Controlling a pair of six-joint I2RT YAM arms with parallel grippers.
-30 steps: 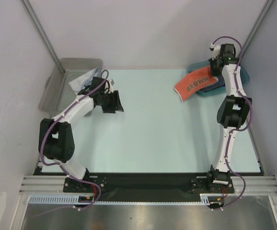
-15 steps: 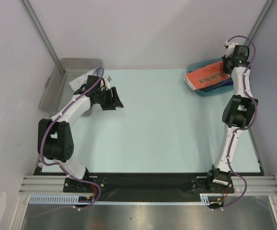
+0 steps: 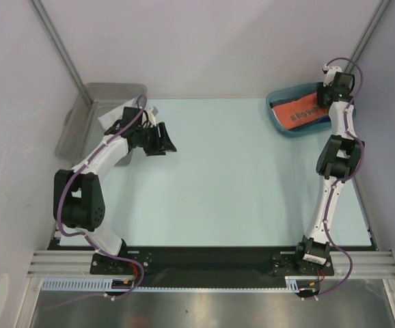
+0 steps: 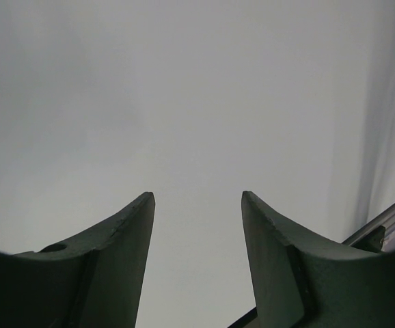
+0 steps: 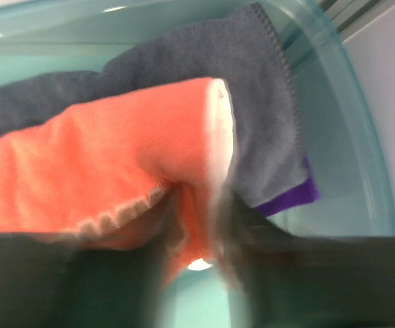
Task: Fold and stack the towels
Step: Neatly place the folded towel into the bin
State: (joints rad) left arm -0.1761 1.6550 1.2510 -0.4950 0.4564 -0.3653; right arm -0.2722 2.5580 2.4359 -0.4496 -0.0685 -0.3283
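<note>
**Clerk:** Boundaries first?

**Checker:** Pale blue flat worktop [image 3: 238, 184]. White enclosure walls [image 3: 184, 48] stand on its left, far and right sides. A black mounting rail [image 3: 204, 256] runs along the near edge. The widest open stretch lies across the middle, between the two arms.

**Clerk:** Containers?

**Checker:** Two. Grey translucent plastic bin [image 3: 71, 130] at the far-left corner. Teal translucent plastic bin [image 3: 281, 126] at the far-right corner, near the right wall.

**Clerk:** Towels?

**Checker:** Four seen. Three are in the teal bin:
- orange-red soft towel with dark lettering [image 5: 102, 164], on top
- dark grey-blue soft towel [image 5: 252, 96], beneath it
- deep purple towel [image 5: 298, 195], showing only a corner lower down

One pale white cloth towel [image 3: 112, 117] sits at the grey bin's right rim, partly behind the left arm. Whether it is inside or over the rim cannot be told.

**Clerk:** Grippers?

**Checker:** Two. Left gripper [image 4: 197, 197]: jaws apart, over bare worktop near the grey bin. Right gripper [image 5: 199, 253]: down in the teal bin at the orange-red towel's right end. That view is blurred, but the jaws are opening, letting go of the towel.
</note>
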